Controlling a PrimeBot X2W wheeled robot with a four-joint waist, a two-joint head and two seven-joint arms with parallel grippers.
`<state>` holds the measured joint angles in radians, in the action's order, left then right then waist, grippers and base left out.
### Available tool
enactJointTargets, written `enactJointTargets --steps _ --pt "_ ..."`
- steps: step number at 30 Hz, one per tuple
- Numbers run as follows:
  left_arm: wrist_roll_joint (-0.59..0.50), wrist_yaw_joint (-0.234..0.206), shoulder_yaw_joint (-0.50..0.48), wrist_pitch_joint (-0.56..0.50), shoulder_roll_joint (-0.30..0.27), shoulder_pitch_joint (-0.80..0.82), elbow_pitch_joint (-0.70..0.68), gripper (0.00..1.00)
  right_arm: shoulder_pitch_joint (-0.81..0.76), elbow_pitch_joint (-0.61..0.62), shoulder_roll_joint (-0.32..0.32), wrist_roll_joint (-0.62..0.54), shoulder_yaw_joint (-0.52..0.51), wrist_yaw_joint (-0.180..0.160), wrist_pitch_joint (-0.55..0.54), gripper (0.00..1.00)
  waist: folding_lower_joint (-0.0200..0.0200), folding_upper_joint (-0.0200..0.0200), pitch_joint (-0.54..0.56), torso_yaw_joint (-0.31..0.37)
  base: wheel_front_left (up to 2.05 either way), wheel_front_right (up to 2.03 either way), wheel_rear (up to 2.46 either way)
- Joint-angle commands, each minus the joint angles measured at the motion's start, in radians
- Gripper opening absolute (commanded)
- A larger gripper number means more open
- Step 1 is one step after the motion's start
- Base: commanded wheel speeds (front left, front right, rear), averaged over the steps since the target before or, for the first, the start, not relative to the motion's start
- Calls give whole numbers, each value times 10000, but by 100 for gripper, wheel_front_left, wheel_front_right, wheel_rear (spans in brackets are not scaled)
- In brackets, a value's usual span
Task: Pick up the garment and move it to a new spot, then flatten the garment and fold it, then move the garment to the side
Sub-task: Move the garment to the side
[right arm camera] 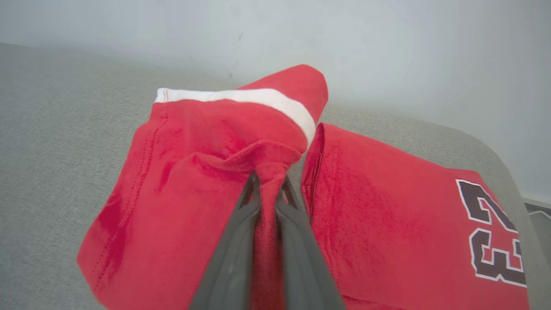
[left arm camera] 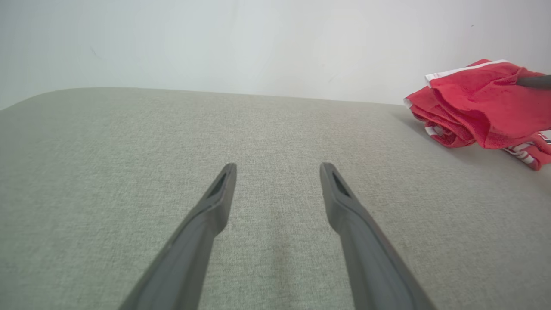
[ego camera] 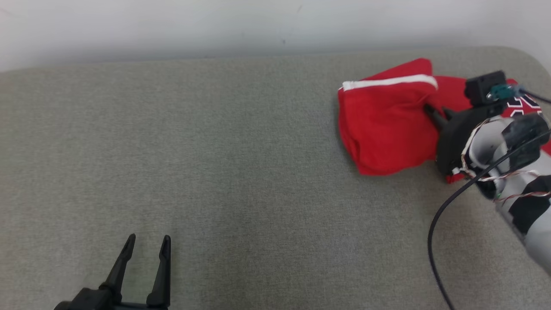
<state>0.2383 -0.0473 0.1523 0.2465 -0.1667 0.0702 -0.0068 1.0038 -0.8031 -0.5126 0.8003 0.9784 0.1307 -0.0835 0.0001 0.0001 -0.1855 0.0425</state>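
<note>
Red garment (ego camera: 383, 129) lay bunched at the far right of the grey padded surface (ego camera: 241, 181), its long axis running left to right. The right gripper (ego camera: 435, 113), reaching in from the right, was pinched narrowly on a raised fold below the white-banded hem. The left gripper (ego camera: 149, 239) stood wide and empty at the near left, well apart. Any carry probably fell to the right arm. The right wrist view made the caught cloth plain, unclear from the head view; the left wrist view gave the stacked layers side-on.
</note>
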Motion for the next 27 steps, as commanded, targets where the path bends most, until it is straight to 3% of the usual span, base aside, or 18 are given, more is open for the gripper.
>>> enactJointTargets --steps 1,16,27 --pt "-91 -43 -30 -35 -95 128 -99 100 204 93 -151 66 126 -1 -93 0 -1 -1 -479 417 0 0 0" --pt "-116 -140 -337 -379 -689 301 -1225 100 1525 589 -2247 1010 834 -4 -1065 0 -1 -1 -1421 762 0 0 0" --pt "-156 -236 -493 -643 -1038 362 -1916 100 2224 309 -2958 1004 1118 -6 -1020 0 -1 -1 -2029 961 0 0 0"
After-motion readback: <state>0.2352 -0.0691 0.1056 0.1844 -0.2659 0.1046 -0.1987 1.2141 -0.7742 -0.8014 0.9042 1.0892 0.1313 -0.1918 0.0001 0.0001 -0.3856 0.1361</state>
